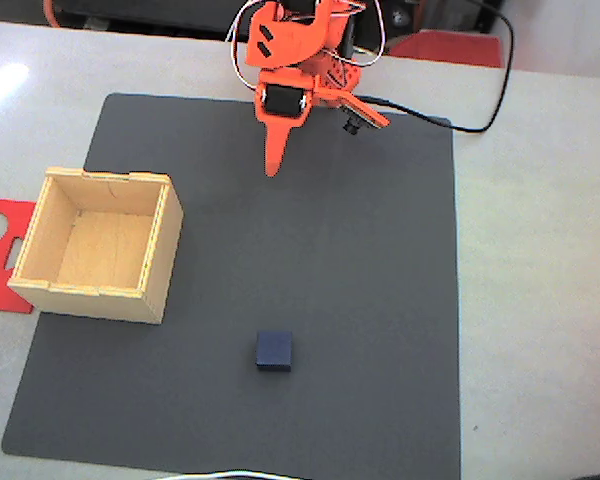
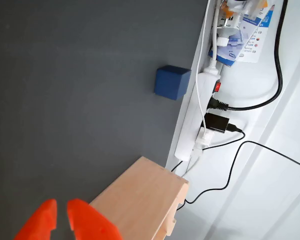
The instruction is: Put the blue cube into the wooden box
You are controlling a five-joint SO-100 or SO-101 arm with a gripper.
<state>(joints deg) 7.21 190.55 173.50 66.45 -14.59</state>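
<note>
Fingers (image 2: 57, 212) nearly pressed together, empty, well apart from blue cube (image 1: 274, 350) on mat.

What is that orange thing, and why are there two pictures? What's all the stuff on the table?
The orange thing is a small robot arm. Its pinching part is called the end effector, and right now it holds nothing. In the wrist view its two orange fingers show a thin gap between them.

One picture comes from a camera looking down at the table. The other comes from a little camera riding on the arm, so it sees what the arm sees.

On the dark grey mat sit a blue cube and an open wooden box with nothing inside. A flat red sheet pokes out beside the box. The wrist view also shows a white power strip with cables.
</note>
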